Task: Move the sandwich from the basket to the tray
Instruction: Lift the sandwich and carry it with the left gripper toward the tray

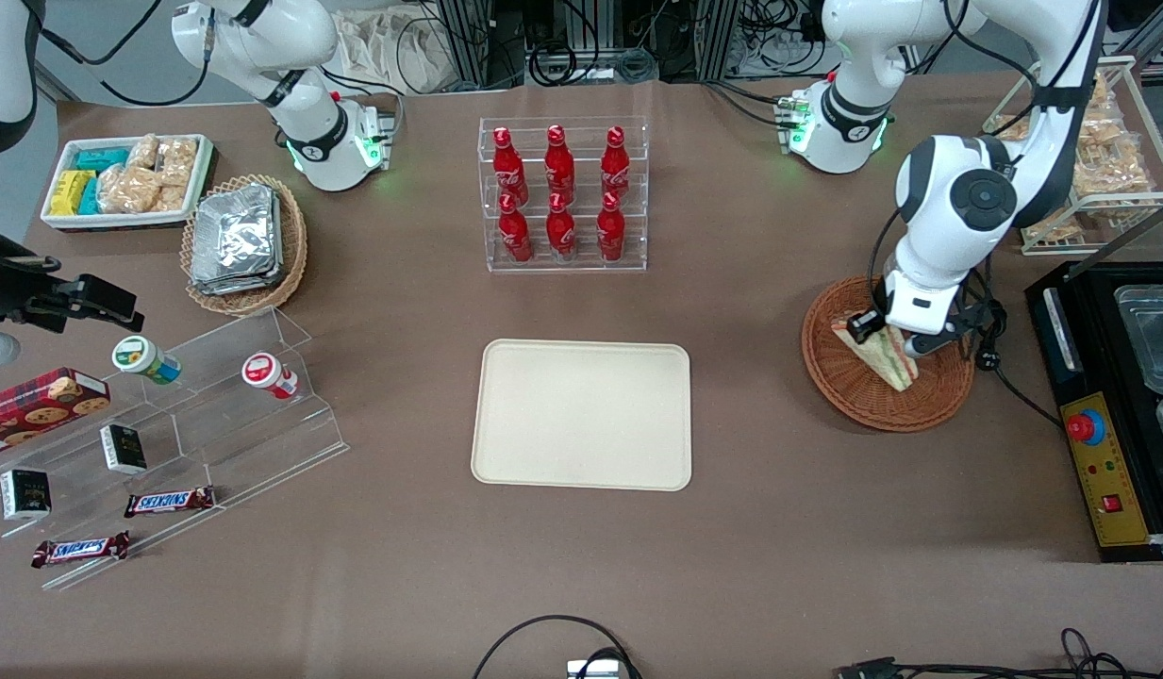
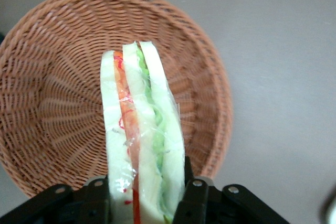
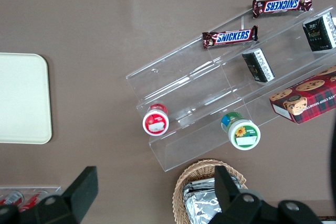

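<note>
A wedge sandwich (image 1: 881, 356) of white bread with orange, red and green filling is held above the round reddish-brown wicker basket (image 1: 850, 391) at the working arm's end of the table. My gripper (image 1: 890, 335) is shut on the sandwich, one black finger against each bread face. In the left wrist view the sandwich (image 2: 142, 145) stands on edge between the fingers (image 2: 193, 198), with the basket (image 2: 58, 98) below it. The cream-beige tray (image 1: 582, 414) lies bare at the table's middle, well apart from the basket.
A clear rack of red bottles (image 1: 562, 195) stands farther from the front camera than the tray. A black machine with a red button (image 1: 1100, 424) sits beside the basket. A tan basket of foil packets (image 1: 241, 240) and a clear stepped snack shelf (image 1: 166, 443) lie toward the parked arm's end.
</note>
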